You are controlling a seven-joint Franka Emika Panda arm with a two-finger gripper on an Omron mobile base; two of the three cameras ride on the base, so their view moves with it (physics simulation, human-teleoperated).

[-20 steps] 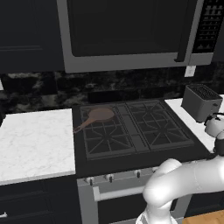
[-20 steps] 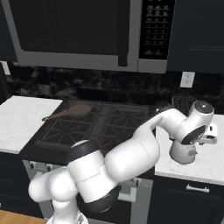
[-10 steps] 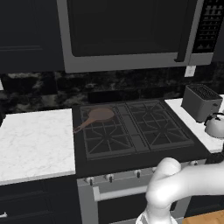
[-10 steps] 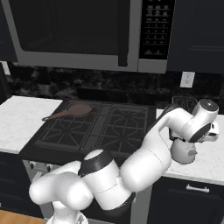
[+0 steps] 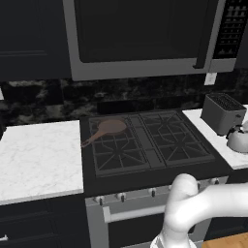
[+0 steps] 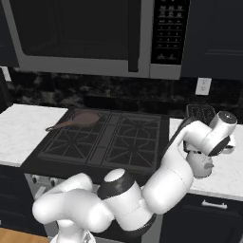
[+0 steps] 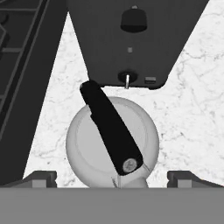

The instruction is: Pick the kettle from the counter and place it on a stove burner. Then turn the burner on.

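Kettle point(image 5: 240, 139) cut off by right edge in left base view, spout not readable there. In right base view kettle point(image 6: 201, 165) mostly hidden behind the arm's wrist, only lower silver body showing. Gripper point(image 7: 112, 178) seen in hand view as two dark tips low at either side of the kettle point(image 7: 112, 142), spread wide, released, grasping nothing. Toaster point(image 6: 201, 112) partly masked by arm in right base view; in hand view toaster point(image 7: 131, 39) seen from above as a dark grey slab, far end cropped. Burner knobs too small to read.

Kettle round, glossy silver-white, dark arched handle running diagonally across its top, small bolt at the near end. Sits on narrow counter point(image 7: 192, 113), white marble with faint grey veins, right of the cooktop point(image 5: 145, 145), just near side of the boxy grey toaster point(image 5: 222, 112). Burner point(image 5: 175, 138) grates black cast iron, star-pronged, four alike. Copper-brown pan point(image 5: 107, 130) on far-left grate, long handle pointing left and near. Wider marble slab point(image 5: 36, 157) left of cooktop. Microwave point(image 5: 145, 36) overhead, dark glass, grey frame.

Versus a second ago: wrist swung further right and lower over the kettle, hiding less of it in right base view; arm elbow now bulkier in bottom right of left base view. Kettle, pan, toaster unmoved.
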